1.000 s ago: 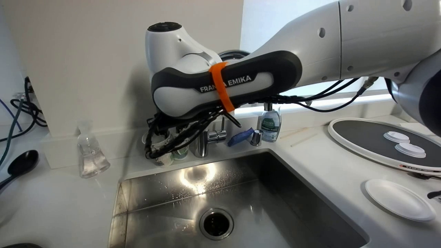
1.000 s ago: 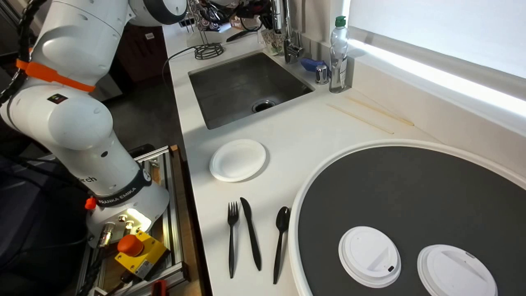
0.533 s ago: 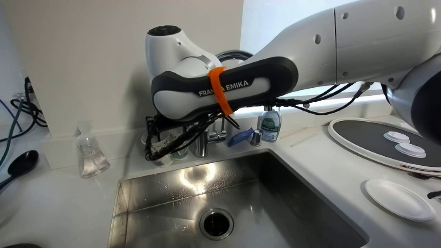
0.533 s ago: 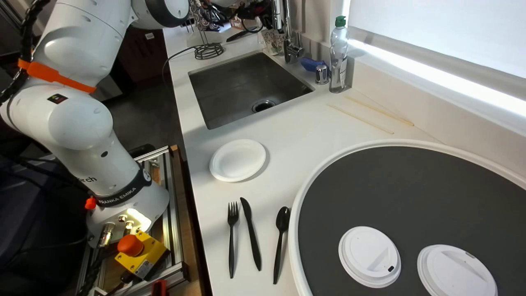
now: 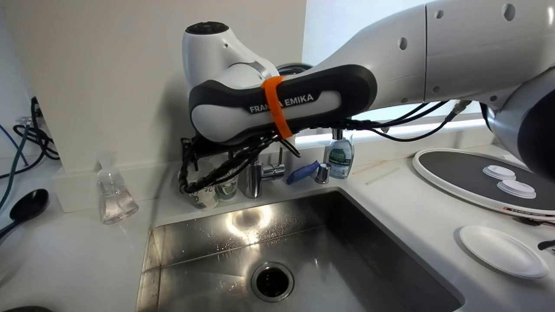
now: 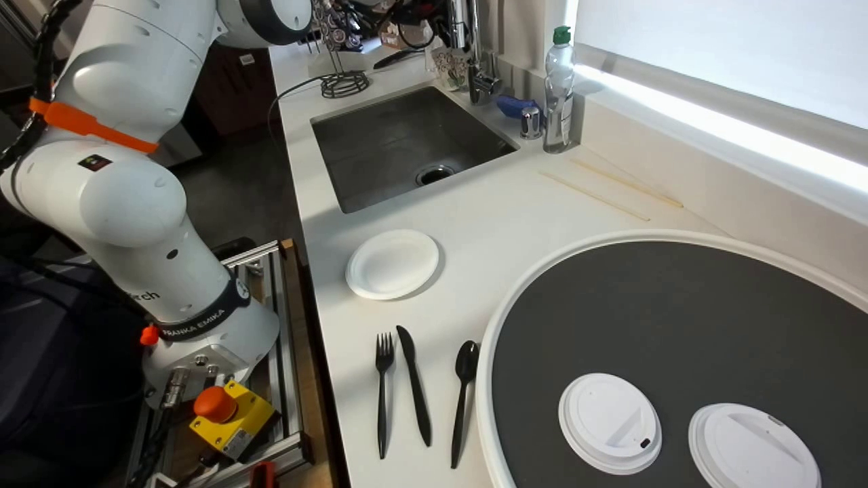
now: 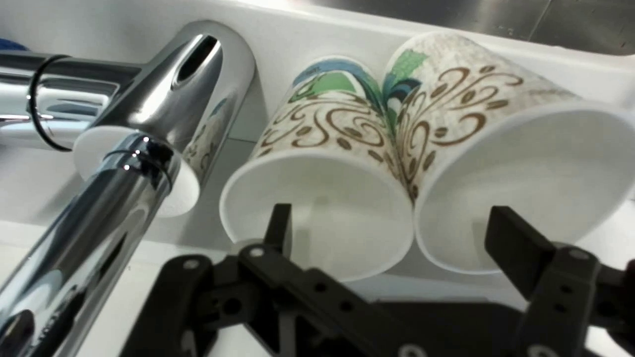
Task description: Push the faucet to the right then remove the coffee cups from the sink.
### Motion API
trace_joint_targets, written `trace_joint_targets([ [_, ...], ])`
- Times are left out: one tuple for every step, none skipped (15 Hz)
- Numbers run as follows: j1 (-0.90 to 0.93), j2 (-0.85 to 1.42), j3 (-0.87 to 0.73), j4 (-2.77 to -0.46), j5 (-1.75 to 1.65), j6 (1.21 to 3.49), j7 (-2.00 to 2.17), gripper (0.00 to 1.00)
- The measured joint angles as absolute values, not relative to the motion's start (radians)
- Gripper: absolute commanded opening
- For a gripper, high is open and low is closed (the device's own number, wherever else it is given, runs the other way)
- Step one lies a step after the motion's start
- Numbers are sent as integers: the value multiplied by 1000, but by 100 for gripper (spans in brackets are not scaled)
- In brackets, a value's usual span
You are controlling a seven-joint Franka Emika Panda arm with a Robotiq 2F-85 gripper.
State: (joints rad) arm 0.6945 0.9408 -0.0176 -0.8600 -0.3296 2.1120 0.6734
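Observation:
Two patterned white coffee cups stand upright and touching on the counter behind the sink (image 5: 338, 242): a nearer-to-tap cup (image 7: 322, 124) and an outer cup (image 7: 461, 99). Beside them rises the chrome faucet (image 7: 198, 74), with its side lever and body (image 5: 253, 180) partly behind the arm in an exterior view. My gripper (image 7: 392, 216) is open over the cup mouths, one fingertip above each cup. Whether the fingertips dip below the rims I cannot tell. Nothing is held. Cables and the arm hide the gripper in an exterior view. The sink basin shows only its drain.
Along the back ledge are a blue cloth (image 5: 302, 172), a chrome dispenser (image 5: 323, 173) and a soap bottle (image 5: 340, 158). A clear bottle (image 5: 113, 195) stands left of the sink. A white plate (image 6: 392, 264), black cutlery (image 6: 413, 386) and a grey turntable (image 6: 678, 305) with lids occupy the counter.
The arm sank slightly, then rose a little above its earlier height. More of the cups' patterned sides now shows below the cables. Cups, faucet and sink have not visibly moved.

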Motion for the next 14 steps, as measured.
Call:
trace_joint_targets([
  [695, 940, -18, -858, -330, 2112, 674, 100],
  [695, 940, -19, -856, -330, 2112, 676, 100],
  [695, 939, -20, -854, -330, 2112, 677, 100],
  [695, 938, -20, -852, -330, 2112, 678, 100],
  [694, 936, -21, -851, -330, 2112, 679, 100],
  [694, 934, -21, -851, -330, 2112, 680, 100],
  [694, 931, -22, -851, -330, 2112, 680, 100],
  [694, 929, -23, -851, -330, 2112, 681, 100],
  [693, 926, -24, -851, -330, 2112, 681, 100],
  [692, 921, -24, -851, -330, 2112, 681, 100],
  [690, 916, -24, -851, -330, 2112, 681, 100],
  [689, 910, -24, -853, -330, 2112, 681, 100],
  [688, 901, -24, -859, -330, 2112, 681, 100],
  [687, 890, -24, -870, -330, 2112, 681, 100],
])
